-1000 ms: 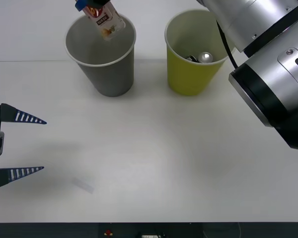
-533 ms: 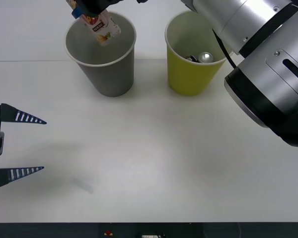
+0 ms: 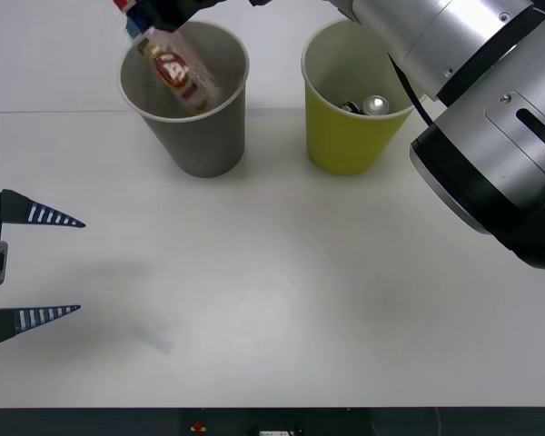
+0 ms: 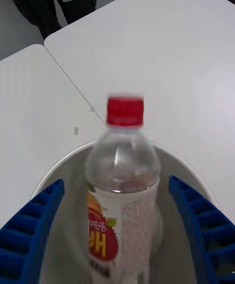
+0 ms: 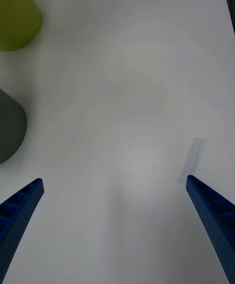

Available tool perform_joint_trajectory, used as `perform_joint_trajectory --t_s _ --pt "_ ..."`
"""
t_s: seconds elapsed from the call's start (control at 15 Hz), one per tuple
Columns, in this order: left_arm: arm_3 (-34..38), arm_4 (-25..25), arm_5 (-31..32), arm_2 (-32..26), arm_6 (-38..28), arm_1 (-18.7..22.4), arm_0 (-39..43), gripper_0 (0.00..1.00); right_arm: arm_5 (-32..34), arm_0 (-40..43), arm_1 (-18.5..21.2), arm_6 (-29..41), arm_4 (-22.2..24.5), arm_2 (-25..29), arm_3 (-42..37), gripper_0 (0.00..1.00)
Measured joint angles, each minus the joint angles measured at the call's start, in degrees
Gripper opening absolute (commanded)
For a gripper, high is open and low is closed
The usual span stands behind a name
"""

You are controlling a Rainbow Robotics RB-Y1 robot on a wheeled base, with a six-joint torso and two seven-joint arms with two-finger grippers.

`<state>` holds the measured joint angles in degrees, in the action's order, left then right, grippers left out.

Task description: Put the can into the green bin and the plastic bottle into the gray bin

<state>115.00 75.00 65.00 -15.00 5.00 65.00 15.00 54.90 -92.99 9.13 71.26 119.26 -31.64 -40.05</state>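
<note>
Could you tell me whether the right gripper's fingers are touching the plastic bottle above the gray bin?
Apart. In the right wrist view the blue fingers stand spread on either side of the plastic bottle, with the gray bin wall visible in each gap.

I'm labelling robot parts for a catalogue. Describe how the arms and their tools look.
The right arm is built of thick silver-grey cylindrical segments joined by black bands, with a black cable running alongside and a dark slot on one housing. The left tool has two tapered, pointed fingers, dark with blue ribbing, on a grey and black mount. The right tool has matching blue ribbed fingers.
</note>
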Motion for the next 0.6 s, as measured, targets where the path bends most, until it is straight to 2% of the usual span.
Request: perform_joint_trajectory --t_s 0.6 --pt "0.0 0.0 0.0 0.0 0.0 0.0 0.0 1.0 -0.15 0.02 0.03 -0.43 0.02 0.0 -0.01 1.0"
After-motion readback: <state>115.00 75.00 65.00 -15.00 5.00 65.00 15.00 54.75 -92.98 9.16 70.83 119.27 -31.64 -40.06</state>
